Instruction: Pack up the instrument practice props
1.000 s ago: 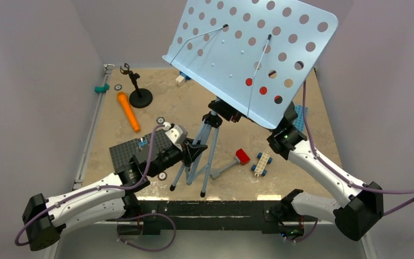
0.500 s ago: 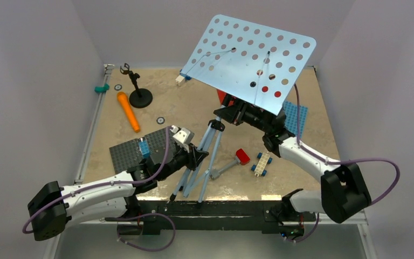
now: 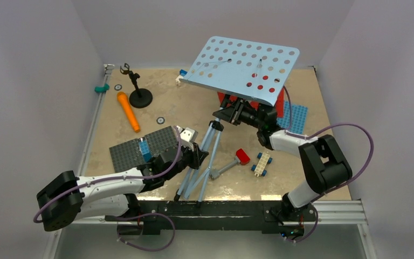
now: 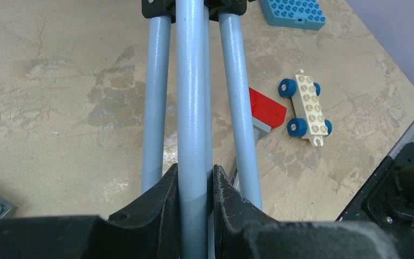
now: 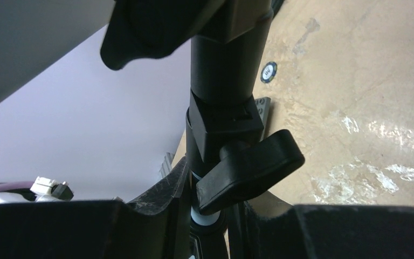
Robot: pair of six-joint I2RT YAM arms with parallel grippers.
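The music stand's pale-blue perforated desk [image 3: 242, 67] tilts over the back of the table on a grey tripod [image 3: 211, 141]. My left gripper [image 3: 197, 156] is shut on one tripod leg [image 4: 193, 108], low down, with two other legs beside it. My right gripper [image 3: 236, 115] is shut on the stand's black neck [image 5: 223, 81] just under the desk, next to its clamp knob [image 5: 248, 170]. A red object shows behind the desk's lower edge. The orange toy microphone [image 3: 128, 111] lies at the left, beside the small black mic stand [image 3: 139, 96].
A grey studded plate [image 3: 135, 151] with a blue brick on it lies by the left arm. A blue plate [image 3: 296, 116] lies at the right. The red-headed hammer [image 3: 232, 163] and a wheeled white brick [image 3: 261, 163] lie near the tripod's feet. A teal piece [image 3: 102, 88] sits at the back left.
The stand's desk has come down and tipped back, away from the camera. The right arm folded in with it. The left arm moved down, still on the leg.
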